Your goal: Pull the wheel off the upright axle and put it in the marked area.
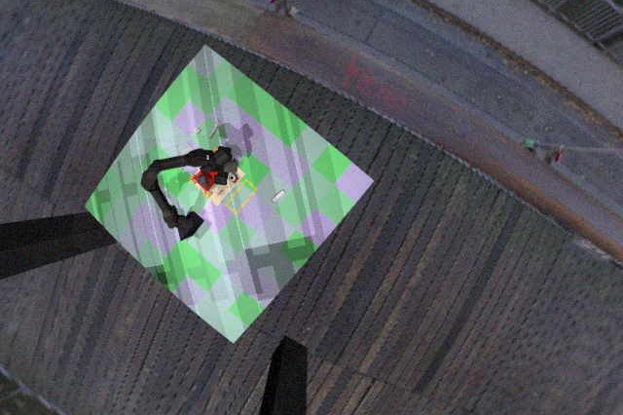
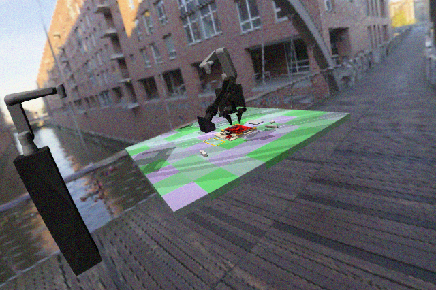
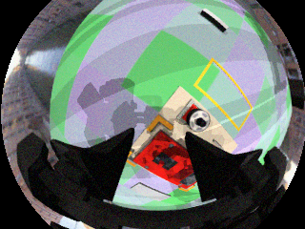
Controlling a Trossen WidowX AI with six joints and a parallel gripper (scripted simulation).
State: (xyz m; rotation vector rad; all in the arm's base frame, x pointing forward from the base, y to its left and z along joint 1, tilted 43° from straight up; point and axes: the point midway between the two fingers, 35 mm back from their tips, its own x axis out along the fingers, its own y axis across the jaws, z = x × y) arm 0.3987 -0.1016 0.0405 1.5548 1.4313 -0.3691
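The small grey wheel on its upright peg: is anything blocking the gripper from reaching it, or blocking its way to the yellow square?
Nothing visible does. The black gripper hangs open above the tan board, with the small grey wheel just beyond its fingertips. The yellow-outlined square lies right beside the board, with only patterned table between.
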